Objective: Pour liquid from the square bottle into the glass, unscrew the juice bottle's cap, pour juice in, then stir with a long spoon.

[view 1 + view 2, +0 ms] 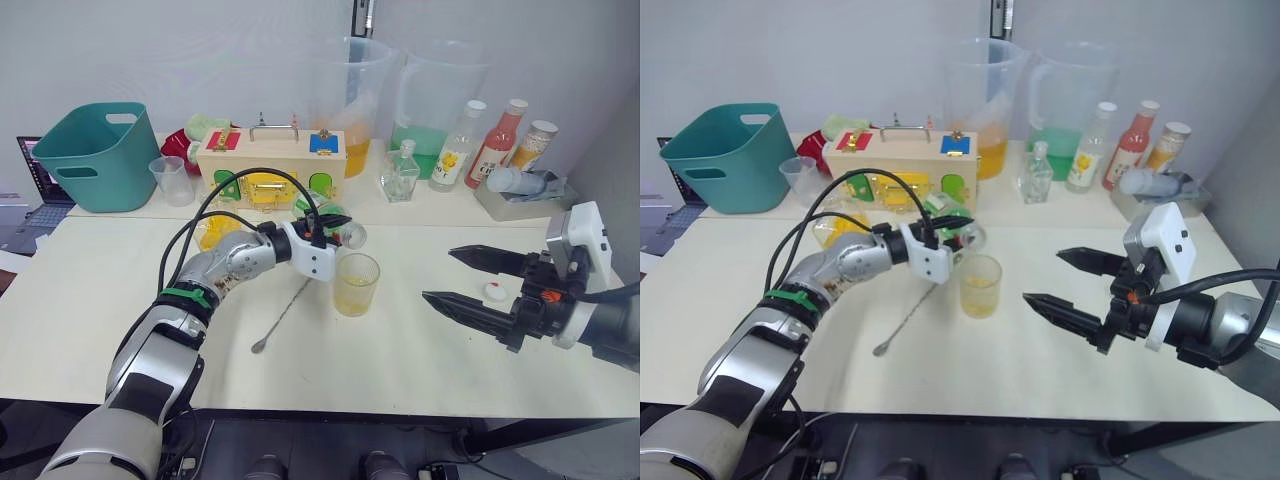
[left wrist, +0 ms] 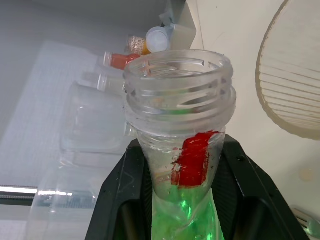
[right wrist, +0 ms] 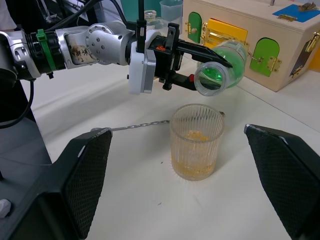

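Green-filled juice bottle tipped above glass, pinched in left pincer; right pincer spread.

My left gripper is gripping the juice bottle, tilting it on its side, open mouth hanging just above the glass. My right gripper is hovering spread apart near the cap.

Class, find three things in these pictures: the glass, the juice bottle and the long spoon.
glass (image 3: pixel 196 145), right wrist view, ribbed side wall.
juice bottle (image 2: pixel 178 90), left wrist view, threaded open neck.
long spoon (image 1: pixel 283 316), left eye view, middle of the thin handle.
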Action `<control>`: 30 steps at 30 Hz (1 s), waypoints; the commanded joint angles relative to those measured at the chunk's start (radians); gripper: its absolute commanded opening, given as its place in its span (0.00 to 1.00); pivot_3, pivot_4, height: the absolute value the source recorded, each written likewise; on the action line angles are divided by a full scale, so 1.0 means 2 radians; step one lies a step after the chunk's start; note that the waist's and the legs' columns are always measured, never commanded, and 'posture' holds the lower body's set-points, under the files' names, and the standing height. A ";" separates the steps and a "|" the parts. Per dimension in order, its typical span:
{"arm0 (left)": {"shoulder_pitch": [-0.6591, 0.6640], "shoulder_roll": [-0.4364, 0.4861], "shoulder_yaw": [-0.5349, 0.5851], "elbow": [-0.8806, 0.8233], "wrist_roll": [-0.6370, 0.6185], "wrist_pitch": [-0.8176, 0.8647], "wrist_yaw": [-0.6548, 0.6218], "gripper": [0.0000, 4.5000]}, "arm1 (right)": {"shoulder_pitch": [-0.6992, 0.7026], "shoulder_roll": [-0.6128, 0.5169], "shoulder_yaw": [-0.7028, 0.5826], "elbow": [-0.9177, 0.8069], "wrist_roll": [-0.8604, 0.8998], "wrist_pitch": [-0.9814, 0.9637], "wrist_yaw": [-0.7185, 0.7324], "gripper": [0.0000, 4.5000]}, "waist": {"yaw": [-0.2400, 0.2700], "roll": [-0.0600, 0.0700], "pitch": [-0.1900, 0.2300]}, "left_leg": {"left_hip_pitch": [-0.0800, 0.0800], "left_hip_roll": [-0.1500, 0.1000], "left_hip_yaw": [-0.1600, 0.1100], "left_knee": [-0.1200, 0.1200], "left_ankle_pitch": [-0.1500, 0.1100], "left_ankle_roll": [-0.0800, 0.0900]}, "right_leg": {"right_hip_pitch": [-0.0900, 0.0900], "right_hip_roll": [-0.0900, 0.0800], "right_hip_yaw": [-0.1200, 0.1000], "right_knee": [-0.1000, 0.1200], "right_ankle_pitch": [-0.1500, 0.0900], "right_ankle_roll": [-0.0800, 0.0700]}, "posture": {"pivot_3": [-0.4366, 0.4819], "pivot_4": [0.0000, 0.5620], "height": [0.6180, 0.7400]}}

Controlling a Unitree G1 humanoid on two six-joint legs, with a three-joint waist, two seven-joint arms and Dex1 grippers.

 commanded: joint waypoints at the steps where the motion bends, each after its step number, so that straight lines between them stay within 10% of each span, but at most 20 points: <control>1: -0.017 0.005 0.002 -0.009 0.011 -0.018 0.041 0.24 | -0.005 -0.007 -0.006 -0.005 0.007 -0.011 -0.002 1.00 | 0.000 0.000 0.000 | 0.000 0.000 0.000 0.000 0.000 0.000 | 0.000 0.000 0.000 0.000 0.000 0.000 | 0.48 0.27 1.00; 30: -0.046 0.032 -0.053 -0.003 0.130 -0.016 0.185 0.24 | -0.009 -0.003 0.003 -0.003 -0.016 -0.018 -0.001 1.00 | 0.000 0.000 0.000 | 0.000 0.000 0.000 0.001 0.000 0.000 | 0.000 0.000 0.000 0.000 0.000 0.000 | 0.48 0.27 1.00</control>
